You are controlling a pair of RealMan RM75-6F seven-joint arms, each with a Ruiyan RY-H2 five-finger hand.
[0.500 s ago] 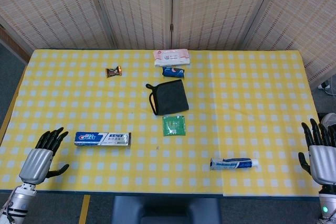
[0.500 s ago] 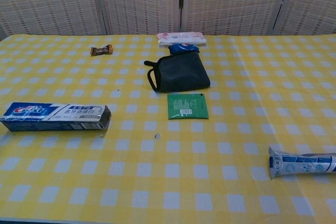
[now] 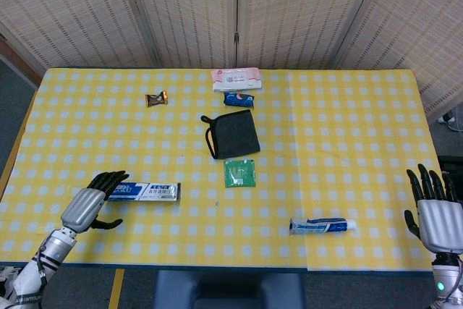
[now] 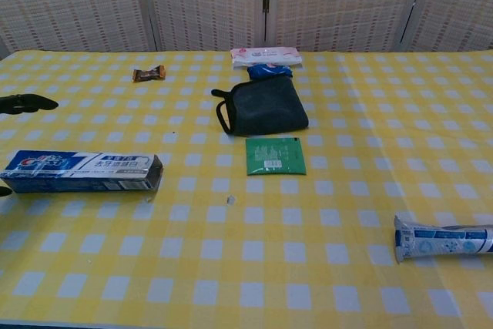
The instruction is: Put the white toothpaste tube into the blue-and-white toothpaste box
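Note:
The blue-and-white toothpaste box [image 3: 142, 192] [image 4: 81, 172] lies flat at the front left of the yellow checked table. My left hand [image 3: 92, 203] is at the box's left end, fingers spread and empty; the chest view shows only its fingertips [image 4: 27, 102] at the left edge. The white toothpaste tube [image 3: 323, 225] [image 4: 444, 238] lies flat at the front right, cap pointing right. My right hand [image 3: 433, 210] hovers open beyond the table's right front corner, well right of the tube, and is out of the chest view.
A black pouch [image 3: 231, 135] [image 4: 262, 105] sits mid-table with a green sachet [image 3: 239, 173] [image 4: 275, 155] just in front of it. Behind are a blue packet [image 3: 239, 98], a pink-and-white wipes pack [image 3: 236, 77] and a brown candy [image 3: 156, 98]. Woven screens stand behind.
My left hand has moved right and forward over the table to the box's left end. My right hand has shifted slightly left and down. The box and tube have not moved.

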